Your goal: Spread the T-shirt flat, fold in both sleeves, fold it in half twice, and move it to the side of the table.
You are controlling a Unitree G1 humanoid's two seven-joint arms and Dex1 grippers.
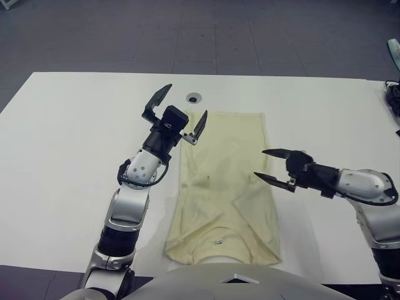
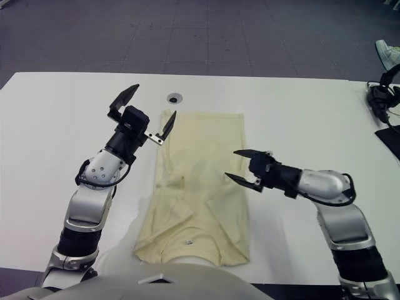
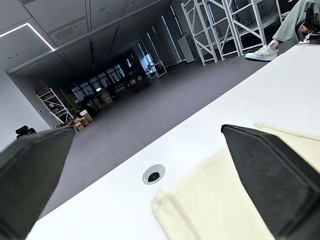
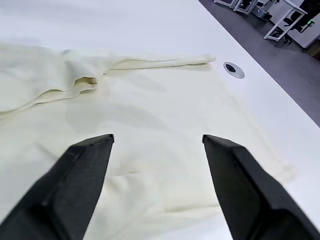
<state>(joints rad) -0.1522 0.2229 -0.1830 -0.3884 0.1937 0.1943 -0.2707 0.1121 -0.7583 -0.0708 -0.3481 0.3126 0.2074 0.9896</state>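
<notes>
T-shirt (image 1: 222,187): pale yellow, it lay flat on the white table (image 1: 62,156) as a long narrow strip between the two pincers, with both sleeves turned in over the body.
Collar (image 1: 219,241): at the end of the strip nearer the robot, well back from both pincers.
Left pincer (image 2: 155,100): spread wide and holding nothing. It hung in the air above the table, fingers pointing away from the robot, at the far left corner of the T-shirt. Neither finger touched the cloth.
Right pincer (image 1: 260,164): also wide apart and empty. It was turned sideways, tips aimed toward the left pincer's side, over the right-hand edge of the T-shirt about midway along its length. It hung in the air above the cloth.
Sleeve fold (image 4: 75,82): a rumpled ridge of doubled cloth lay ahead of the right pincer's tips, on the side toward the left pincer.
Cable hole (image 1: 194,97): small and round in the tabletop, just beyond the left pincer's tips and close to the far left corner of the T-shirt.
Dark gear (image 2: 381,103): at the table's far right edge, well apart from the right pincer.
</notes>
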